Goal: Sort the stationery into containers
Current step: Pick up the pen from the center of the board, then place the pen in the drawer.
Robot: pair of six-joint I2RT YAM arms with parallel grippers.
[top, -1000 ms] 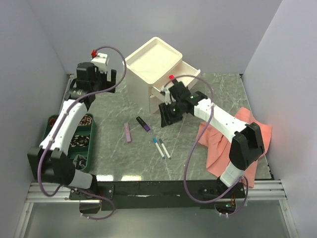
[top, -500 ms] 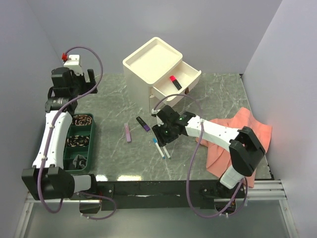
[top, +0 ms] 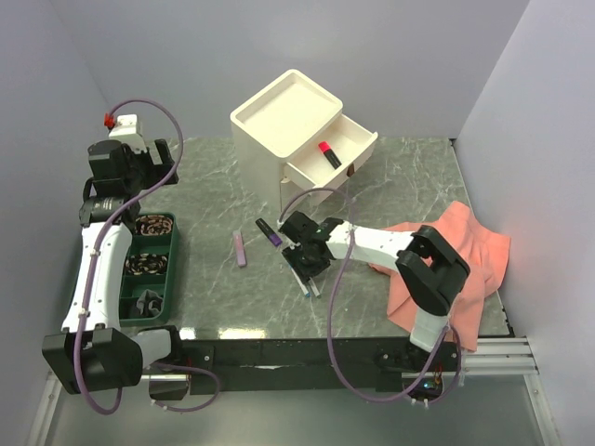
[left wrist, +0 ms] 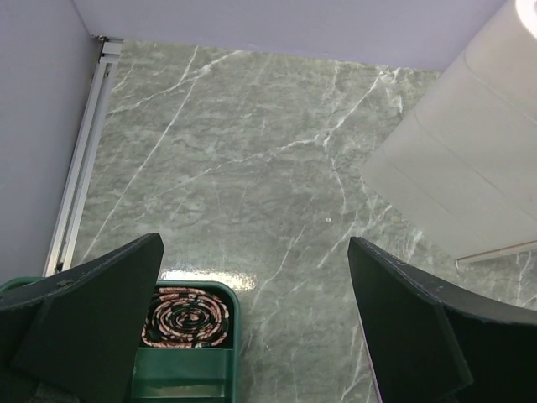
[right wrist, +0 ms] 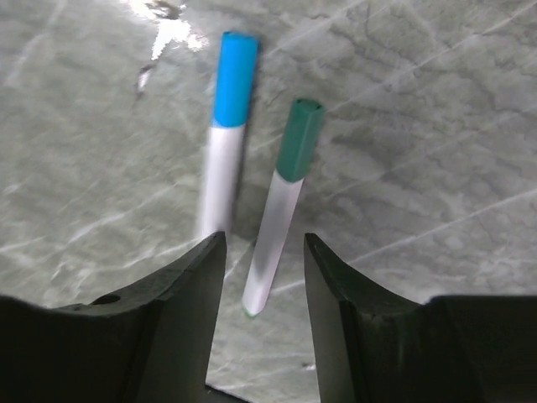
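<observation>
The cream drawer box (top: 279, 121) stands at the back with one drawer (top: 349, 139) pulled out, a red-and-black marker (top: 328, 154) lying in it. On the table lie a lilac highlighter (top: 242, 249) and a dark purple highlighter (top: 270, 232). My right gripper (top: 305, 260) is open, low over two white pens; in the right wrist view the green-capped pen (right wrist: 282, 206) lies between its fingers and the blue-capped pen (right wrist: 225, 134) lies just left of it. My left gripper (top: 125, 153) is open and empty, raised at the far left above the table.
A dark green tray (top: 149, 265) with coiled patterned items stands at the left, also in the left wrist view (left wrist: 189, 315). A salmon-pink cloth (top: 456, 255) hangs over the table's right front. Walls close in on the left, back and right.
My right gripper has come from the drawer, where it left the red-and-black marker, down over the two pens. My left arm has swung left, away from the box.
</observation>
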